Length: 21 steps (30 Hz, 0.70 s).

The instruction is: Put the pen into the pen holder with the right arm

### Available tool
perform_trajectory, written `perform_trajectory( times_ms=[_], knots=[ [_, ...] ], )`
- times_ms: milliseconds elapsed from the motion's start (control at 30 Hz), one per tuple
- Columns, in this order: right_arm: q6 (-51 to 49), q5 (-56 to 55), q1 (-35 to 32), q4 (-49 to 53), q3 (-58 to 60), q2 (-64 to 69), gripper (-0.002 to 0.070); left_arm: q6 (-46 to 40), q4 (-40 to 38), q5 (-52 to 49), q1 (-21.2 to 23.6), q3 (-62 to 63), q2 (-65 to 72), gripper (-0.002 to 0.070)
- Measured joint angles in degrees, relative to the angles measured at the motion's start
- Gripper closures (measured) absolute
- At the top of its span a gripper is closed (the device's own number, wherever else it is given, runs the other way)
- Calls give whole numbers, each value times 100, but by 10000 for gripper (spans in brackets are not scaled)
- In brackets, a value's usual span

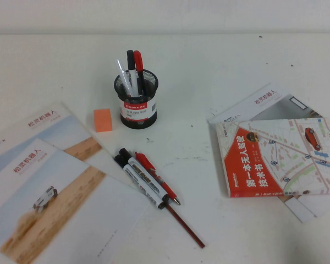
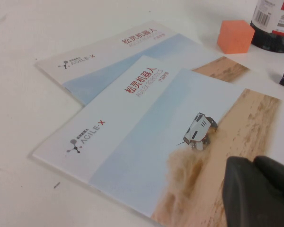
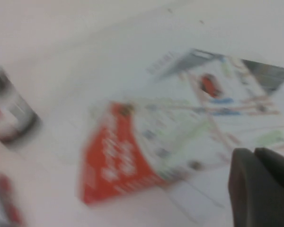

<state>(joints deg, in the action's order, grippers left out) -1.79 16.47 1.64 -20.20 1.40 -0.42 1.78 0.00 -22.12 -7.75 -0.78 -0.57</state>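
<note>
The red pen [image 1: 157, 178] lies on the table in front of the pen holder [image 1: 136, 99], next to two black-capped white markers [image 1: 138, 177] and a thin dark-red stick [image 1: 186, 225]. The black mesh holder stands upright and holds several pens. Neither arm shows in the high view. My left gripper [image 2: 254, 161] hovers over the brochures [image 2: 146, 142], its fingers together and empty. My right gripper [image 3: 253, 152] hovers short of the orange-and-white book [image 3: 180, 137], fingers together and empty. The holder shows blurred at that view's edge [image 3: 9, 113].
An orange eraser [image 1: 103, 120] lies left of the holder. Two brochures [image 1: 38, 181] cover the left front of the table. The book [image 1: 280, 157] lies on papers at the right. The left wrist view shows the eraser [image 2: 235, 35] and the holder's base [image 2: 274, 23].
</note>
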Motion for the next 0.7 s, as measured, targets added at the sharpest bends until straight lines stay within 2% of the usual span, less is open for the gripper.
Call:
perform_trajectory(
  times_ms=[200,267,533,700],
  knots=[
    [0,-734,0,-3063,0,0,696,0,0,0,0,0,0,676],
    [0,-852,0,-3723,0,0,696,0,0,0,0,0,0,676],
    [0,-893,0,-4148,0,0,696,0,0,0,0,0,0,676],
    [759,-259,0,-4051,-54,0,696,0,0,0,0,0,0,676]
  ],
)
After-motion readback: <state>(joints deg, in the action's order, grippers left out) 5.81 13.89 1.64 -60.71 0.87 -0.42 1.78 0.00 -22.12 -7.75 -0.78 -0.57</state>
